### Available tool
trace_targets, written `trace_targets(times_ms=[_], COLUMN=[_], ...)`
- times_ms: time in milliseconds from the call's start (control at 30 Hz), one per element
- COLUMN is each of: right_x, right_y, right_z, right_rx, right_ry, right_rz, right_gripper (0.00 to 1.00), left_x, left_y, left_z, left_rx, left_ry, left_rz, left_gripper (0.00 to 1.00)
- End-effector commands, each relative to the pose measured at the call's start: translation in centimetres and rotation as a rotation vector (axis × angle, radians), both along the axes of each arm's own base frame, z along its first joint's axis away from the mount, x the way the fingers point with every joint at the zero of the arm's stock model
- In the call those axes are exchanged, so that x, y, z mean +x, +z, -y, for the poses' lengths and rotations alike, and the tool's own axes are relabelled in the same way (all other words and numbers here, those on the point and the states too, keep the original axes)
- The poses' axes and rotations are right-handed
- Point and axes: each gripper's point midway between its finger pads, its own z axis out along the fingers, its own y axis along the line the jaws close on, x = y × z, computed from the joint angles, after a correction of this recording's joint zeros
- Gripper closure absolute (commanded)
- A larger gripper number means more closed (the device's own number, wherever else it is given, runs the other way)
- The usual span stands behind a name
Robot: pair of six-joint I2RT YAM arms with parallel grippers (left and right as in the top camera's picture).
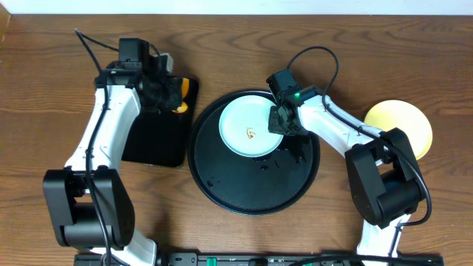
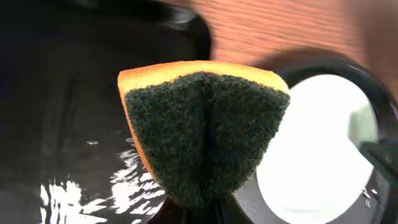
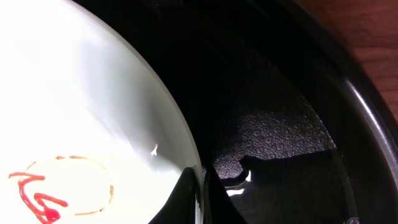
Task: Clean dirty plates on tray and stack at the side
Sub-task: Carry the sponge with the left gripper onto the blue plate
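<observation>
A pale mint-white plate (image 1: 247, 125) with an orange-red smear (image 1: 250, 134) lies on the round black tray (image 1: 222, 177). My right gripper (image 1: 281, 122) is shut on that plate's right rim. In the right wrist view its fingers (image 3: 200, 186) pinch the rim edge, with the plate (image 3: 81, 106) and the smear (image 3: 43, 199) to the left. A pale yellow plate (image 1: 399, 127) rests on the table at the right. My left gripper (image 1: 171, 92) is shut on the green-and-orange sponge (image 2: 205, 124), which it holds over the rectangular tray.
A smaller rectangular black tray (image 1: 155, 137) lies to the left of the round tray. The right arm reaches over the round tray's right side. Bare wooden table (image 1: 44, 89) surrounds both trays.
</observation>
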Motion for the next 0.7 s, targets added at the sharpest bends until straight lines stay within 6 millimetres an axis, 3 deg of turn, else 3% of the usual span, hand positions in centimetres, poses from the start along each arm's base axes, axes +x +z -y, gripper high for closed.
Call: trace_targets(times_ms=[0,333,667], right_x=[-1.5,-1.5,-1.5], right_y=[-1.4,-1.4,-1.4], right_z=[-0.1,-0.1,0.0], right_rx=[-0.013,-0.014,-0.014], right_ry=[0.026,0.030,0.030], right_rz=[-0.056,-0.056,-0.056], right_gripper=[0.99,0.99,0.99], left_x=[-0.8,-4.2,-4.4], left_y=[0.1,-1.7,-4.7], left_z=[3.0,11.9,17.1], left_rx=[-0.041,-0.099,-0.215], left_ry=[-0.089,-0.251,-0.166], left_rz=[-0.007,-0.095,-0.206], left_gripper=[0.93,0.92,0.92])
